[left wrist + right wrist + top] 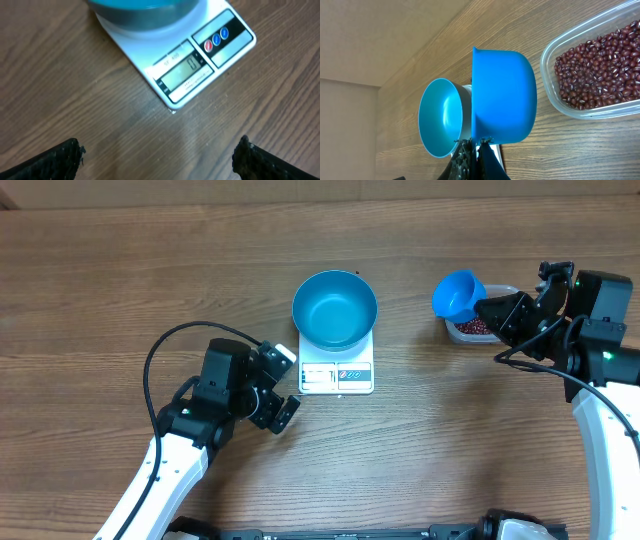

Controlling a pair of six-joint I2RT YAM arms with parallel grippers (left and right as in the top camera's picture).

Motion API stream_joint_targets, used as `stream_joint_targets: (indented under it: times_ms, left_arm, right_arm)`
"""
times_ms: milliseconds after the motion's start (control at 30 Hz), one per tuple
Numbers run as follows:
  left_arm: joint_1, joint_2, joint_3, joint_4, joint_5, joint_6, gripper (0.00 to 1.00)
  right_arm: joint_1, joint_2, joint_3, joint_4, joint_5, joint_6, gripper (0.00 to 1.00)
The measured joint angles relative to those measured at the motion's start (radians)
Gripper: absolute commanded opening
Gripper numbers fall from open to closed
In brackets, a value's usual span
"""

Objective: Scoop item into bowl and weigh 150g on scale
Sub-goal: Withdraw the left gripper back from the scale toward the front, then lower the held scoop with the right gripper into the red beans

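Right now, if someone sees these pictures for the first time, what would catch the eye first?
The blue bowl, empty, sits on the white scale at the middle of the table, and the display shows zero. At the right, the right gripper is shut on a blue scoop, held beside a clear tub of dark red beans. The left gripper hangs open just left of the scale.

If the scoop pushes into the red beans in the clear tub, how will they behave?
The beans look small, smooth and loose, so they probably flow aside and roll. Heaped in the scoop, some may spill over its rim. The thin clear tub might slide.
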Motion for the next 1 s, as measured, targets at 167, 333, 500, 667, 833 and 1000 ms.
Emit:
stream_joint_targets:
  times_ms: [167,333,500,667,833,1000]
  left_arm:
    - [0.0,0.0,0.0,0.024,0.013,0.025,1.0]
    - [0.0,0.0,0.0,0.026,0.055,0.087,1.0]
    - [0.0,0.0,0.0,0.026,0.063,0.105,1.0]
    - [0.0,0.0,0.0,0.026,0.06,0.115,1.0]
    - [0.0,0.0,0.0,0.026,0.06,0.115,0.99]
    - [0.0,0.0,0.0,0.025,0.06,0.116,1.0]
  right_arm:
    - [0.0,0.0,0.0,0.0,0.0,-0.001,0.04]
    - [0.0,0.0,0.0,0.0,0.0,0.0,0.04]
    - [0.0,0.0,0.0,0.0,0.0,0.0,0.04]
    - [0.0,0.0,0.0,0.0,0.0,0.0,0.04]
    - [0.0,0.0,0.0,-0.001,0.004,-0.001,0.04]
    - [0.0,0.0,0.003,-0.052,0.035,-0.004,0.04]
